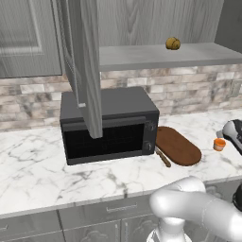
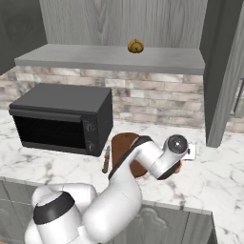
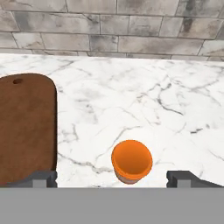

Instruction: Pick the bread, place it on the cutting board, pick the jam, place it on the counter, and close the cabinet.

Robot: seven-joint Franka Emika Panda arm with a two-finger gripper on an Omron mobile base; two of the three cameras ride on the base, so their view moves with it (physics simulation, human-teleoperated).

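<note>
Left base view: the bread (image 1: 173, 44) is seen on the open cabinet's (image 1: 87, 66) shelf; the cutting board (image 1: 177, 145) lies bare just right of the microwave (image 1: 109, 124), with the jam (image 1: 219, 144) on the tabletop (image 1: 38, 165) near it.
Right base view: the board is partly hidden by the arm.
Hand view: the claw (image 3: 118, 178) is spread open, its fingertips well apart, the jam standing between them untouched.
</note>
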